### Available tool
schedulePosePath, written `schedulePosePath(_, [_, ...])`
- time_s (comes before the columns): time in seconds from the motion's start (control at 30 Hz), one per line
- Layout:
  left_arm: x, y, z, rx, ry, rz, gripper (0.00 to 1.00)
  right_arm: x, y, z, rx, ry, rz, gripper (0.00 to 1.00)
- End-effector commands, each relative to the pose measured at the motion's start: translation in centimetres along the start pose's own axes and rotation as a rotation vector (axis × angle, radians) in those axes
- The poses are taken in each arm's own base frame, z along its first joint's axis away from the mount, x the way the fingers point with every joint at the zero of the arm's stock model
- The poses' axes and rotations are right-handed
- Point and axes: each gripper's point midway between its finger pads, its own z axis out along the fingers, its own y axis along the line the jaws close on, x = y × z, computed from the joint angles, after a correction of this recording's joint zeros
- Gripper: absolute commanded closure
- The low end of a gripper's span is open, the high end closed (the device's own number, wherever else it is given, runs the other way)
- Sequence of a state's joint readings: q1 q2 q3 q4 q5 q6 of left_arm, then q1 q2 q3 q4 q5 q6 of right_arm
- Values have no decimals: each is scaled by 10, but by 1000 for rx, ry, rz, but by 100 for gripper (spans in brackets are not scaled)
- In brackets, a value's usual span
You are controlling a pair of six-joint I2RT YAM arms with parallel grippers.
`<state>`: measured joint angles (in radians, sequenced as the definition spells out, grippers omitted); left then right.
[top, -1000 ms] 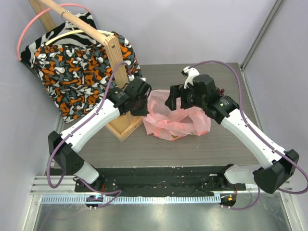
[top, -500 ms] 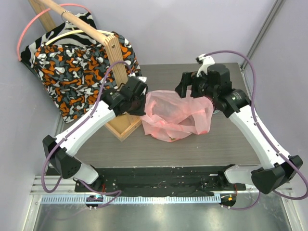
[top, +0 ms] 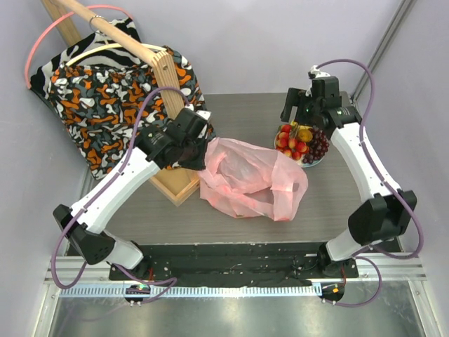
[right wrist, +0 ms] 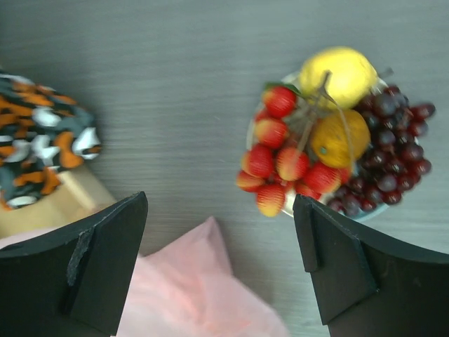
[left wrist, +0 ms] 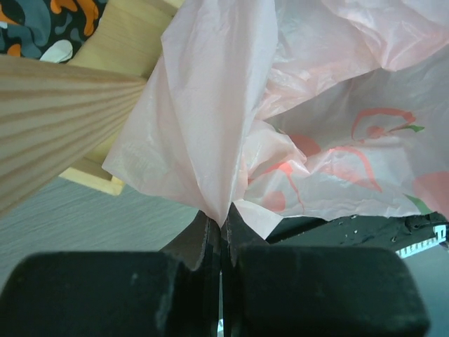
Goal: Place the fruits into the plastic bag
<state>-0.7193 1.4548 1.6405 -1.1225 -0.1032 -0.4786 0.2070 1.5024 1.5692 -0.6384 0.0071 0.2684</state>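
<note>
The pink plastic bag (top: 245, 179) lies crumpled mid-table. My left gripper (top: 197, 153) is shut on a fold of its left edge; in the left wrist view the film (left wrist: 210, 105) rises out of the pinched fingertips (left wrist: 222, 221). The fruits (top: 302, 140) sit heaped on a pale blue plate (top: 312, 164) right of the bag. My right gripper (top: 298, 118) hovers open just behind them, holding nothing. Its wrist view shows small red apples (right wrist: 280, 161), a yellow lemon (right wrist: 339, 74), an orange fruit (right wrist: 340, 137) and dark grapes (right wrist: 393, 151) ahead of the spread jaws (right wrist: 219, 210), with the bag's corner (right wrist: 196, 295) below.
A wooden rack (top: 175, 175) stands right beside my left gripper, its beam (left wrist: 56, 126) close to the left wrist camera. An orange-black patterned cloth (top: 119, 98) hangs on it at the back left. Walls close in the table's left, back and right sides.
My right arm has swung away from above the bag to the back right, uncovering the plate of fruits. My left gripper has shifted slightly left with the bag, which now sags wider.
</note>
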Motion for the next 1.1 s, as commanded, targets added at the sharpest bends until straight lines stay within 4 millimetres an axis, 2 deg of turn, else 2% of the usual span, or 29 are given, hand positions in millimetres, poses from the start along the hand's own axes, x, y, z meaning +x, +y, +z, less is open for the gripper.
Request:
schedulePosePath(0.0, [2,5,-13,-8,16,-11,100,1,-26,10,106,24,4,6])
schedulePosePath(0.27, [-12,10,0,-43,9,-84,100,22,-68,39,233,97,22,6])
schedulePosePath(0.4, [-20,11,5,-51,-5,-123,100,28,-75,48,246,121,33,7])
schedulePosePath(0.6, [-34,2,8,-18,-29,-162,100,31,-88,69,279,143,31,8])
schedulePosePath(0.9, [-40,-6,20,8,-25,-189,100,28,-106,80,286,133,106,11])
schedulePosePath(1.07, [-42,-8,23,16,-29,-190,100,29,-119,82,318,136,129,16])
